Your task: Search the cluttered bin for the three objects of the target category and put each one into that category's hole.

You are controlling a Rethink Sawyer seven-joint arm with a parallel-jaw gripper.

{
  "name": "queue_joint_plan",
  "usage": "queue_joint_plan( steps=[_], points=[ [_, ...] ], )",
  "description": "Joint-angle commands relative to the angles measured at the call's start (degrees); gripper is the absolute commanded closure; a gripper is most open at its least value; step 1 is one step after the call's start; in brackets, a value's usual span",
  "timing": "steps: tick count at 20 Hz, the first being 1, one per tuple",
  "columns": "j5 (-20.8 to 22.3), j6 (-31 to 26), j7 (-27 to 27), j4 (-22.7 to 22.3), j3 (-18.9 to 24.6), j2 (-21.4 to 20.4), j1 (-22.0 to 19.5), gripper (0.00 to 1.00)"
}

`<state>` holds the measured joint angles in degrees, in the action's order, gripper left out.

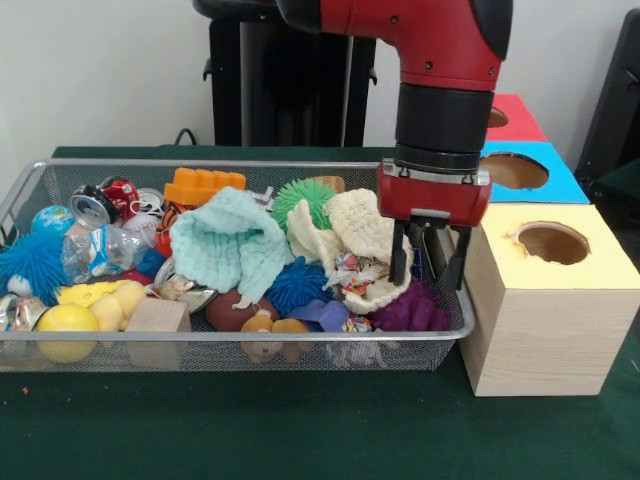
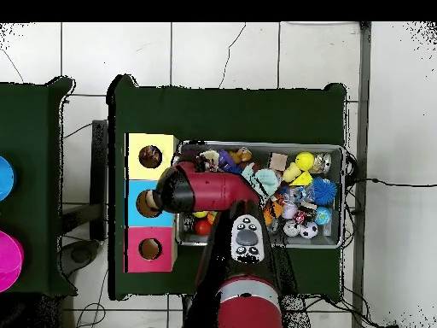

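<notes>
The silver wire-mesh bin [image 1: 250, 352] lies across the table, full of clutter; in the overhead view its rim [image 2: 344, 198] shows right of the arm. One printed white wad [image 1: 353, 271] lies among the cream cloth folds, just left of my gripper. Another printed scrap [image 1: 357, 324] shows low at the front mesh. My gripper [image 1: 430, 262] hangs over the bin's right end, open and empty, fingertips just above a purple toy. The hole [image 1: 552, 242] sits in the yellow top of the wooden box beside the bin, and also shows in the overhead view [image 2: 150, 156]. The arm hides the gripper in the overhead view.
The blue-topped box [image 1: 520, 172] and the red-topped box [image 1: 512, 116] stand behind the yellow one. The bin holds a mint cloth [image 1: 230, 245], a cream cloth [image 1: 360, 225], a blue spiky ball [image 1: 30, 262], a green spiky ball [image 1: 300, 195], a purple toy [image 1: 410, 310], cans [image 1: 95, 205] and a wooden block [image 1: 157, 318].
</notes>
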<state>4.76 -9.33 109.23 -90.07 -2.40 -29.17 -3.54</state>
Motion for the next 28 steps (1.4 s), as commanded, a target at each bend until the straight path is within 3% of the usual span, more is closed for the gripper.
queue_joint_plan(
  steps=[1, 13, 19, 28],
  points=[
    [3.4, 4.6, 4.6, 4.0, -2.3, 3.4, 1.2, 0.00],
    [4.6, 6.2, 3.4, 7.4, -3.2, 6.0, 0.8, 0.00],
    [5.4, 8.4, 2.8, 10.0, -3.7, 9.5, -0.4, 0.00],
    [1.0, 0.0, 4.9, 14.1, -7.0, 17.4, 0.1, 0.00]
  ],
)
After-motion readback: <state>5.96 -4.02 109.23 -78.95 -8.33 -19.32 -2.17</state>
